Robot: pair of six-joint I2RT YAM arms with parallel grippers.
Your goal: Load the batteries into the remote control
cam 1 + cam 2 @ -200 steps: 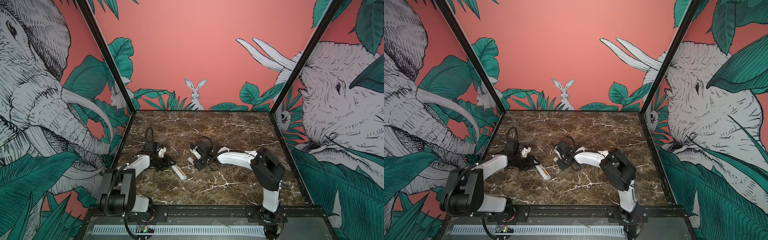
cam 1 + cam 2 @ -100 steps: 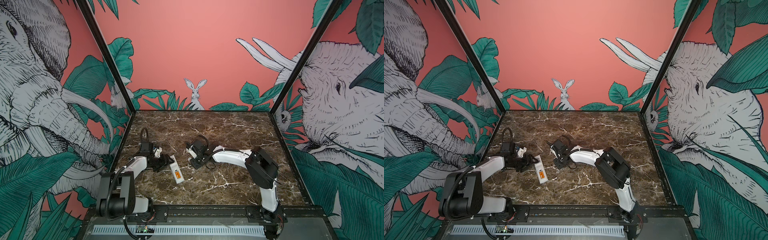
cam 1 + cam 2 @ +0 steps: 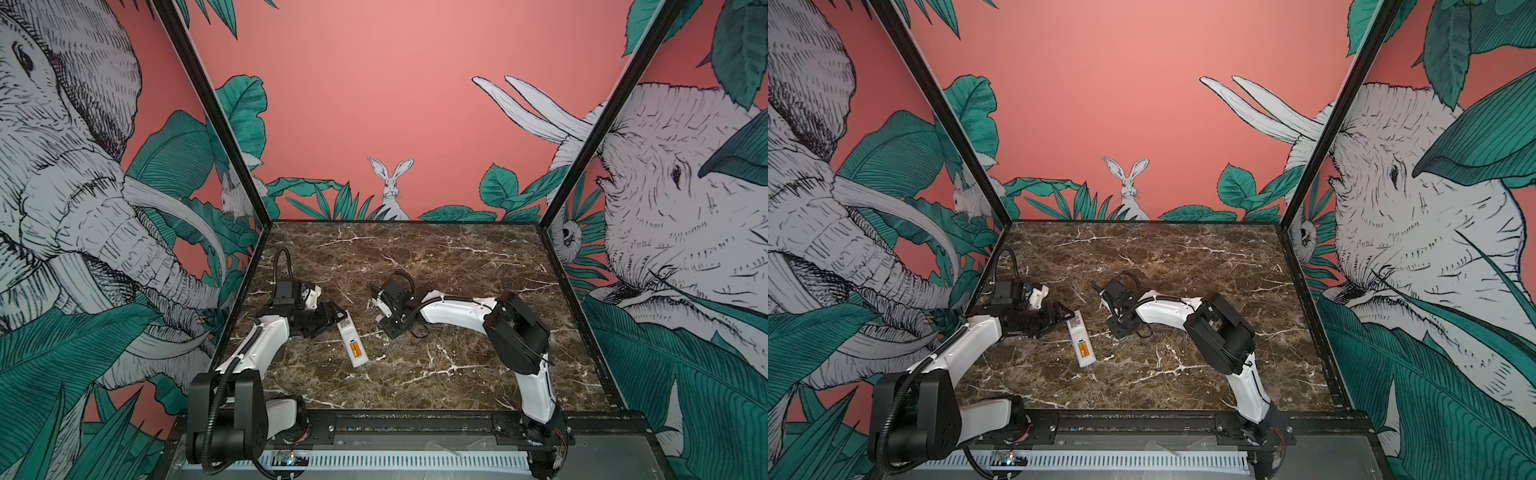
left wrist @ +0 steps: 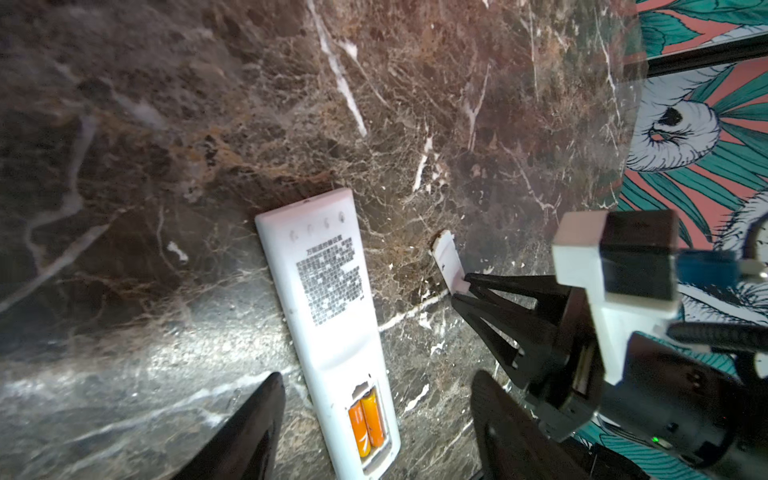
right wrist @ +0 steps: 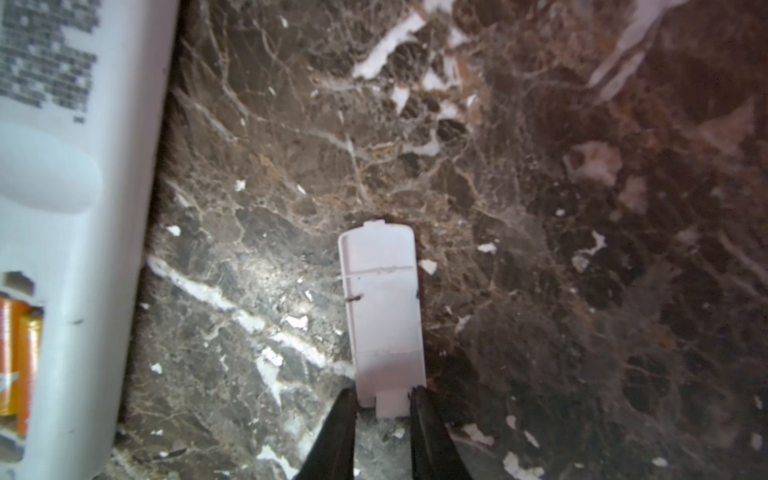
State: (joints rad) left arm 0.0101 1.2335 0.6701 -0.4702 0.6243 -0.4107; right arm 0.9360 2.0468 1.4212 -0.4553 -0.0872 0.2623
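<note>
Marbled surface [image 3: 415, 257]: with right pincer [image 5: 380, 395] clamped on cover [image 5: 382, 299], left pincer [image 4: 376, 380] apart, bring toward seven o'clock, flat over batteries [image 4: 365, 419].

A dark brown marble tabletop [image 3: 415, 257] with white veins forms the booth floor. A white cover [image 5: 382, 316], small and rectangular, rests on the tabletop. A painted rabbit [image 3: 390, 187] sits on the coral wall behind the tabletop's far edge. A painted elephant [image 3: 83, 199] covers the wall left of the tabletop, and a second elephant [image 3: 685, 216] the wall to its right.

remote control [image 3: 349, 334], cover [image 5: 382, 311] on marble table [image 3: 457, 270]
</note>
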